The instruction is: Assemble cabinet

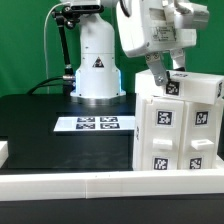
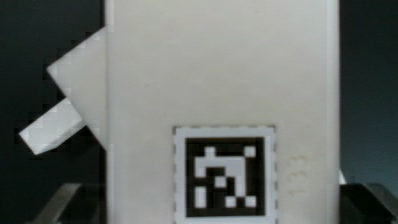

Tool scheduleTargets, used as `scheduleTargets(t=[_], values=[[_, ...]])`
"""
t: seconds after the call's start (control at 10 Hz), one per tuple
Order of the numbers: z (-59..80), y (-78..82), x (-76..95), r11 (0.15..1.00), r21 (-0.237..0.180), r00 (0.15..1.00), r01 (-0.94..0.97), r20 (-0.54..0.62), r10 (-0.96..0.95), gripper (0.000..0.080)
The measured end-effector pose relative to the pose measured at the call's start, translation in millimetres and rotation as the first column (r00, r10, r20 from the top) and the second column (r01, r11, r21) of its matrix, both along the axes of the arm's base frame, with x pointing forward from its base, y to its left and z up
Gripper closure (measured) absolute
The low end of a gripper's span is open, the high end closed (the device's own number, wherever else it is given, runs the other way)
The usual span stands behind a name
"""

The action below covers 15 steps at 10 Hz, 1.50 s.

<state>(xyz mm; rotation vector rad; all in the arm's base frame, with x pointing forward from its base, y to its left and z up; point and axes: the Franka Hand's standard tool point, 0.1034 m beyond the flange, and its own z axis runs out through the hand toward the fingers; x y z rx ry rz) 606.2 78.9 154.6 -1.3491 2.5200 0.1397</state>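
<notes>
The cabinet (image 1: 178,125) is a tall white box with several black-and-white tags, standing at the exterior view's right by the front rim. My gripper (image 1: 160,76) is lowered onto its top left corner. In the wrist view, a white tagged face of the cabinet (image 2: 214,90) fills the space between my two fingers (image 2: 75,200), which stand wide apart at either side of it with their dark pads against it. A slanted white panel (image 2: 71,100) sticks out beside that face. The gripper (image 2: 221,205) is closed on the cabinet.
The marker board (image 1: 93,123) lies flat on the black table in front of the arm's white base (image 1: 97,65). A white rim (image 1: 70,182) runs along the table's front edge. A small white piece (image 1: 3,152) shows at the exterior view's left edge.
</notes>
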Motion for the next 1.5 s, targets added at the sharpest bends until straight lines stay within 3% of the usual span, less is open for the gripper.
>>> scheduleTargets(t=[0.1, 0.3, 0.4, 0.8, 1.0, 1.2, 1.4, 1.5], values=[[0.4, 1.3, -0.1, 1.000, 0.001, 1.000, -0.003, 0.001, 0.003, 0.0050], [9.3, 6.6, 1.2, 1.000, 0.007, 1.000, -0.015, 0.018, 0.015, 0.0011], [18.2, 9.5, 3.5, 1.000, 0.013, 0.999, -0.018, 0.034, 0.017, 0.0002], [19.9, 9.9, 6.2, 0.996, -0.001, 0.994, -0.093, 0.053, 0.093, 0.0003], [26.6, 10.2, 12.5, 0.884, -0.079, 0.879, -0.460, 0.100, 0.466, 0.0003], [27.2, 8.9, 15.0, 0.684, -0.175, 0.675, -0.708, 0.119, 0.729, 0.0003], [27.0, 6.3, 15.5, 0.498, -0.253, 0.484, -0.829, 0.120, 0.867, 0.0003], [26.8, 6.4, 15.4, 0.453, -0.269, 0.439, -0.850, 0.115, 0.891, 0.0003]])
